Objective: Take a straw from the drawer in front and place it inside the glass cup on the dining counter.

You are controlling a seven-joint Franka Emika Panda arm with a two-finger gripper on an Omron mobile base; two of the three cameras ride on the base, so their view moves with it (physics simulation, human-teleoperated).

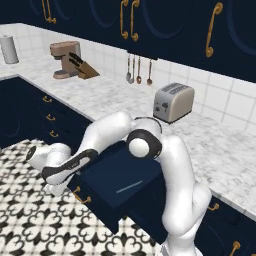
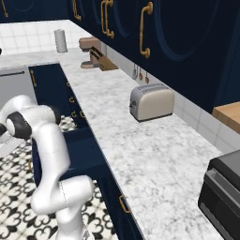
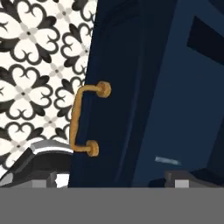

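The drawer (image 1: 117, 182) stands pulled out under the marble worktop, with its curved brass handle (image 1: 80, 196) on the navy front. The straw (image 1: 129, 188) lies flat on the drawer's floor as a thin pale stick. In the hand view the handle (image 3: 85, 118) is straight ahead, and a short piece of the straw (image 3: 167, 160) shows inside the box. My gripper (image 3: 111, 179) is open, with one fingertip (image 3: 43, 179) outside the drawer front and the other inside the drawer. It holds nothing. The glass cup and the dining counter are out of view.
A toaster (image 1: 173, 102) stands on the worktop behind the drawer. A knife block (image 1: 82, 67) and a coffee machine (image 1: 64, 59) stand further left. Utensils (image 1: 138, 70) hang on the tiled wall. The patterned floor (image 1: 30, 215) lies below my low arm, and a dark appliance (image 2: 222, 192) sits at the right.
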